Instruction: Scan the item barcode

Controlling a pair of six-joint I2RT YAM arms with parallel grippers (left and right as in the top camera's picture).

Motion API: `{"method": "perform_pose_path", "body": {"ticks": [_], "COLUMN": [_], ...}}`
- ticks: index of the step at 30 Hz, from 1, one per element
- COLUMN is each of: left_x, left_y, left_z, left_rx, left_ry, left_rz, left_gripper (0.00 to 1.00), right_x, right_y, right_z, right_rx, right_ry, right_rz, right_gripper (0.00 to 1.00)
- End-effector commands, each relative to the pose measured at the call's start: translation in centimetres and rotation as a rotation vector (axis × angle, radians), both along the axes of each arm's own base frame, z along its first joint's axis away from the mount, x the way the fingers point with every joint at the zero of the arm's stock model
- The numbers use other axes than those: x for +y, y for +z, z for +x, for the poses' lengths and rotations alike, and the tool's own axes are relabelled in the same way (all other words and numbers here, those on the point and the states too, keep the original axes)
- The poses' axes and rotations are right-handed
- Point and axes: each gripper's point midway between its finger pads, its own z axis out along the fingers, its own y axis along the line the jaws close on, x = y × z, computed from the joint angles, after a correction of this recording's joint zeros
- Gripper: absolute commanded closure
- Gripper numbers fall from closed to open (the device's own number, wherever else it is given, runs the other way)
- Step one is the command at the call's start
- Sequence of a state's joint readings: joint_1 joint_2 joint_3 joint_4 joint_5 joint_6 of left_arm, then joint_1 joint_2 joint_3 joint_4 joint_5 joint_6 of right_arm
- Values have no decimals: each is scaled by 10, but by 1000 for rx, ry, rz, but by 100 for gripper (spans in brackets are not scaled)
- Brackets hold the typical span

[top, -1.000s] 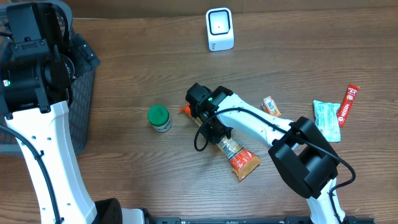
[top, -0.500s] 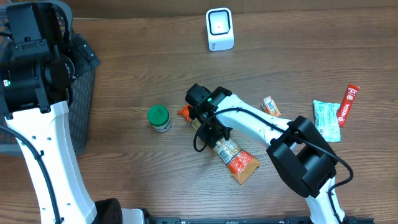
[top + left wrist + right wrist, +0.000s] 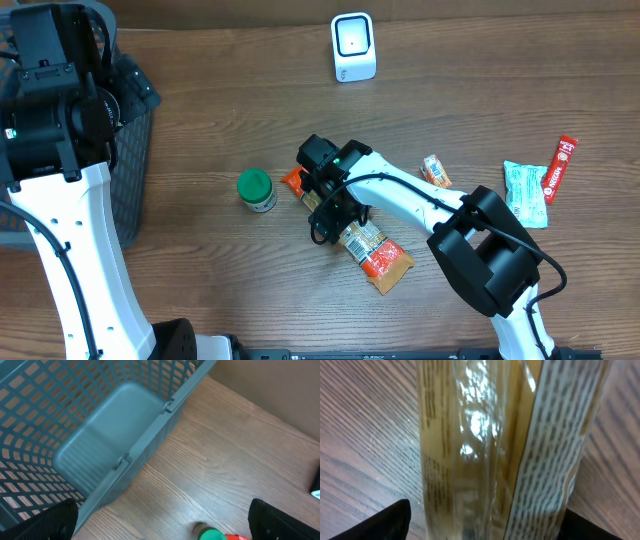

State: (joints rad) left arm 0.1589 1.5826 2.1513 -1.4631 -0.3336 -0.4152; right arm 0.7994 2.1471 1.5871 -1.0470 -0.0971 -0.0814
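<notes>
The right end effector [image 3: 333,206] hangs directly over the snack packet [image 3: 485,435], its fingers [image 3: 375,524] spread apart on either side (the packet lies on the tabletop [image 3: 200,270]). The scanner [image 3: 353,47] stands well beyond it. The left end effector [image 3: 170,522] gapes wide beside the basket [image 3: 100,450].

In the right wrist view the pack [image 3: 490,445] runs past the top and bottom edges, its print too blurred to read. Overhead, the right gripper [image 3: 335,212] hides its middle.
</notes>
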Motion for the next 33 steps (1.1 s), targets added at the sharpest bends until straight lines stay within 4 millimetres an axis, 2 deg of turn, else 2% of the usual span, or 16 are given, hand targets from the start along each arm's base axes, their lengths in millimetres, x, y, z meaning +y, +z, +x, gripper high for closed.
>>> {"method": "perform_pose_path", "body": {"ticks": [1, 8, 12, 17, 21, 25, 29, 31, 33], "left_x": [4, 4, 4, 4, 4, 4, 4, 4, 4], "left_y": [2, 2, 2, 2, 2, 2, 2, 2, 2], "left_z": [1, 1, 1, 1, 1, 1, 1, 1, 1], "left_rx": [1, 1, 1, 1, 1, 1, 1, 1, 1], "left_ry": [5, 6, 6, 6, 6, 6, 6, 6, 6], "left_rz": [15, 15, 15, 15, 15, 15, 15, 15, 15], "left_gripper": [0, 0, 1, 0, 0, 0, 0, 0, 1], "right_x": [-1, -2, -6, 7, 5, 6, 6, 6, 7], "right_y": [-11, -20, -23, -29, -31, -31, -31, -31, -30], "right_z": [-13, -18, -13, -16, -13, -11, -11, -11, -10], "right_rx": [61, 40, -36, -124, -176, -174, -173, -174, -175], "right_ry": [1, 9, -37, -33, -60, -73, -68, -68, -69], "right_rz": [-4, -32, -100, -113, -146, -132, -133, -132, -130], "right_gripper": [12, 19, 22, 24, 25, 34, 49, 68, 78]}}
